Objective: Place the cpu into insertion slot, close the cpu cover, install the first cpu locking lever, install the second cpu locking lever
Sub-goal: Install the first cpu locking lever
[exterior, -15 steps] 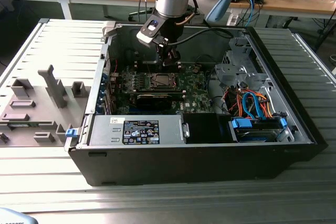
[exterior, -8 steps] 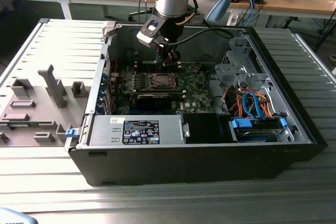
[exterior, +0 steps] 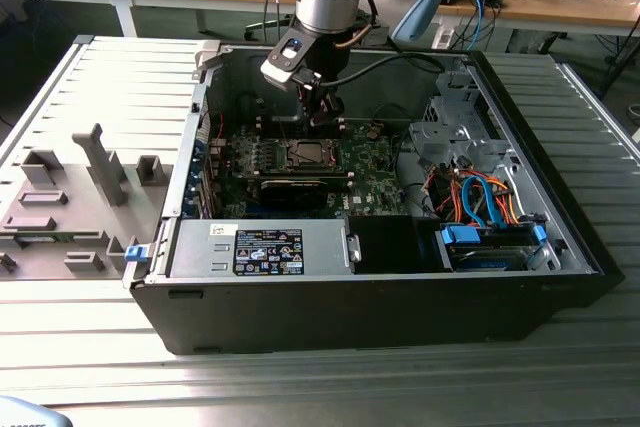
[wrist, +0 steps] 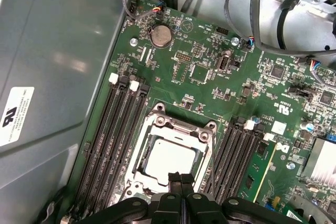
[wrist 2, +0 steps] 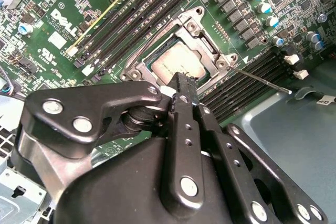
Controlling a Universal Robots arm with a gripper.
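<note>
The hand (exterior: pixel 324 123) hung inside the open computer case (exterior: pixel 400 312), at about one o'clock from the insertion slot (exterior: pixel 307 155) in the exterior view. Its fingers were pressed together and gripped nothing. The cpu (wrist: pixel 169 160) lay flat in that slot with the cpu cover (wrist: pixel 181 125) lowered around it. The joined fingertips (wrist: pixel 175 181) therefore probably served as one blunt pusher at the cover's edge, though I could not tell whether they touched it.

The second wrist view gave a thin locking lever (wrist 2: pixel 260 80) jutting free from the socket's corner across the memory slots (wrist 2: pixel 247 90), evidently not latched down. The exterior view gave the setting: the case lay on its side on the slatted desk (exterior: pixel 300 387), with the motherboard (exterior: pixel 375 182) facing up, which suited a reach from above.
</note>
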